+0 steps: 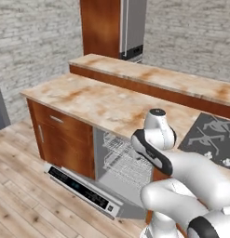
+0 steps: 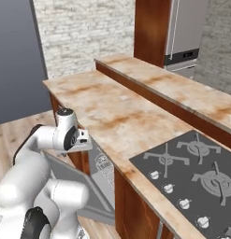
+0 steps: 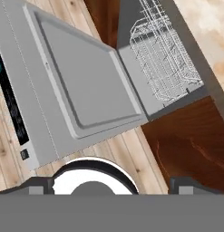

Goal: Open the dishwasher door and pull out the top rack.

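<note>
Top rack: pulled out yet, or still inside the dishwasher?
Still inside. The top rack sits within the cavity under the counter, while the dishwasher door is mostly open, not flat.

The dishwasher door (image 1: 81,188) lay folded most of the way down over the floor (image 1: 23,204), in front of the opening under the surface (image 1: 102,104). The top rack (image 1: 117,145) sat inside that opening, above the lower rack (image 1: 128,167). A stove (image 2: 191,172) was set into the surface, right of the opening.

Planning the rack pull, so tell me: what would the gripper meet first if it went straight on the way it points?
Probably the inner face of the dishwasher door, which lies open below the open gripper; depth is unclear.
</note>
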